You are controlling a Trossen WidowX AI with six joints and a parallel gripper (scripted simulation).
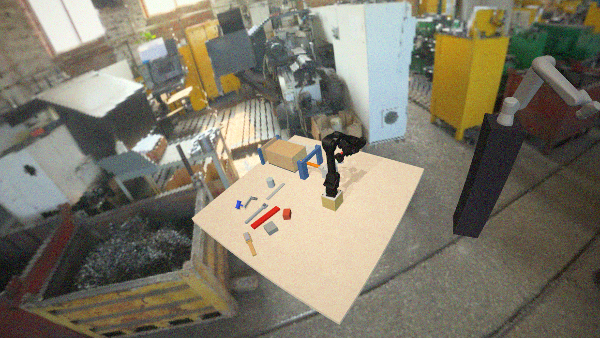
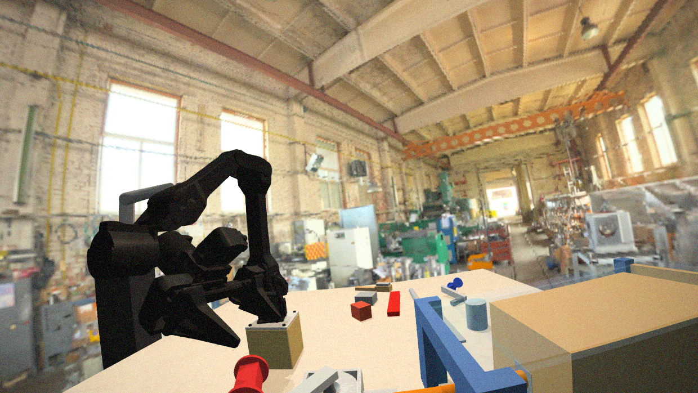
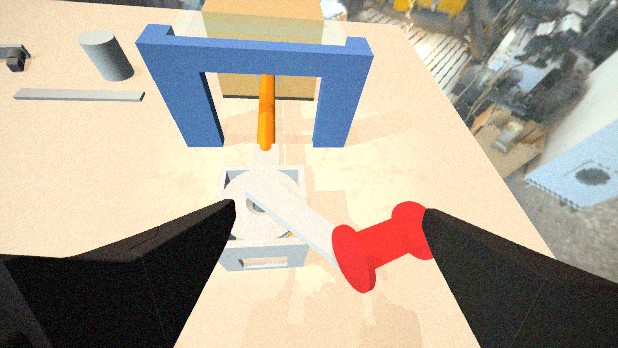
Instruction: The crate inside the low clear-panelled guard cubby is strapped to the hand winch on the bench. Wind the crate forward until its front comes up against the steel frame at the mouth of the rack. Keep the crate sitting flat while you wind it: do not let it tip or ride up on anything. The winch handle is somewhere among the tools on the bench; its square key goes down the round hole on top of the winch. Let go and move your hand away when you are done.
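Observation:
The tan crate (image 1: 285, 153) (image 2: 610, 304) (image 3: 262, 9) sits flat in the clear-panelled cubby, with a gap behind the blue steel frame (image 1: 303, 170) (image 2: 453, 348) (image 3: 270, 55). An orange rod (image 1: 312, 164) (image 3: 266, 115) runs from it towards the grey winch (image 3: 230, 255). The winch handle's grey crank (image 3: 300, 215) (image 2: 317, 380) lies across the winch top, one end over the round hole, with a dark shaft below it. Its red knob (image 3: 382, 245) (image 2: 251, 373) (image 1: 339, 156) stands out to the right. My gripper (image 3: 328, 212) (image 2: 261, 331) is open and empty, its right fingertip overlapping the knob's edge in the wrist view.
A grey cylinder (image 1: 270, 182) (image 3: 107, 55) and flat bar (image 1: 276, 191) (image 3: 80, 94) lie left of the frame. Farther off are a blue-knobbed crank (image 1: 238, 204), wrench (image 1: 256, 213), red bar (image 1: 265, 217), red block (image 1: 286, 214), grey block (image 1: 271, 227) and brush (image 1: 250, 244).

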